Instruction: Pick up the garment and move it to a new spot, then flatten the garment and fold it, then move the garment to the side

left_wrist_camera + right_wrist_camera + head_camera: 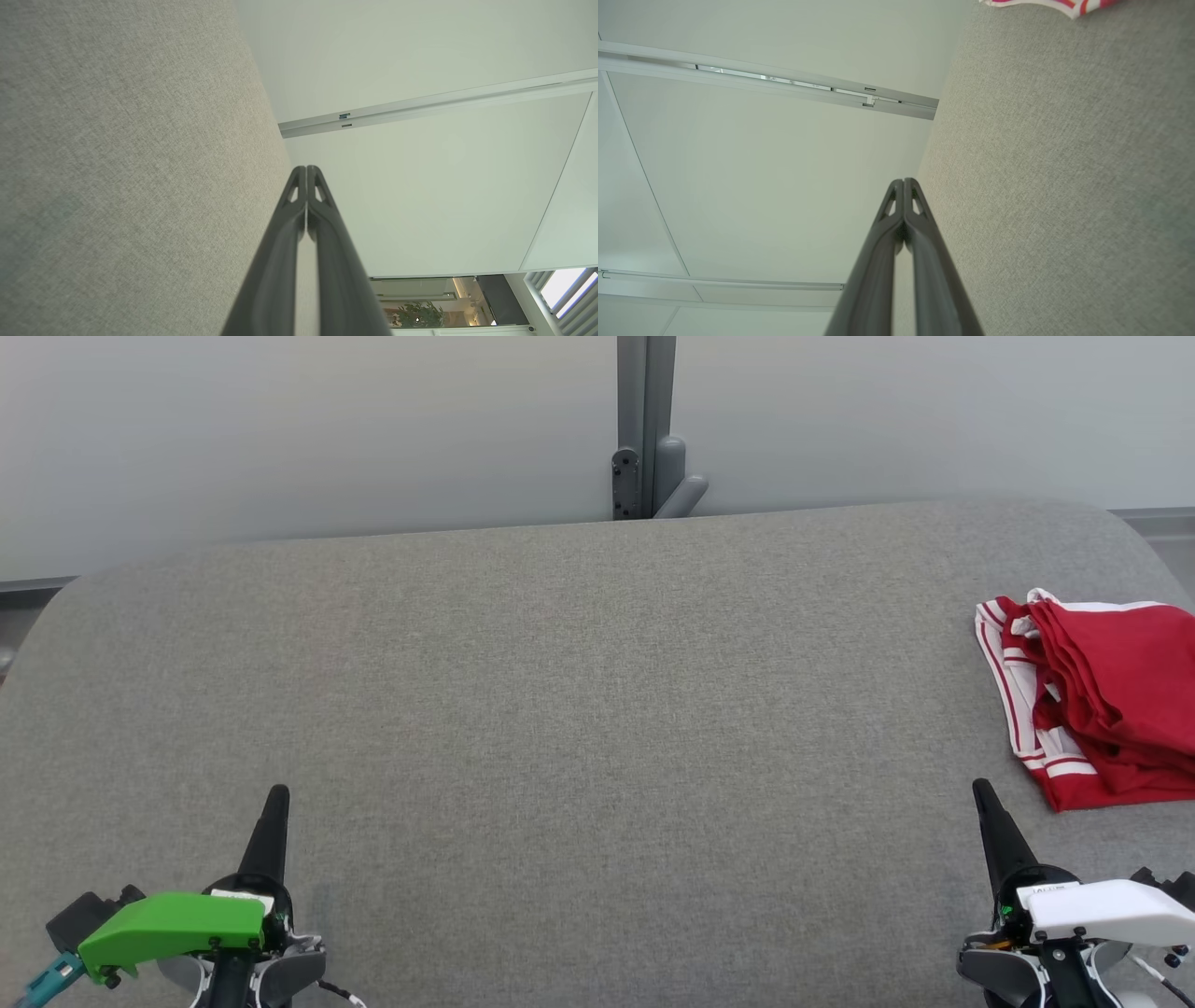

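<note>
1. Grey woven-fabric bench (560, 691), its far corners rounded.
2. Pale wall panels (280, 429) behind its far edge.
3. Grey metal post (644, 420) between the panels, carrying a bracket.
4. Leafy green plant (420, 316), far off.

The red garment (1111, 700) runs off the head view's right edge, its full outline untold; the right wrist view's top edge cuts it to a sliver (red and white). The grey fabric surface (560, 709) is cropped below too
</note>
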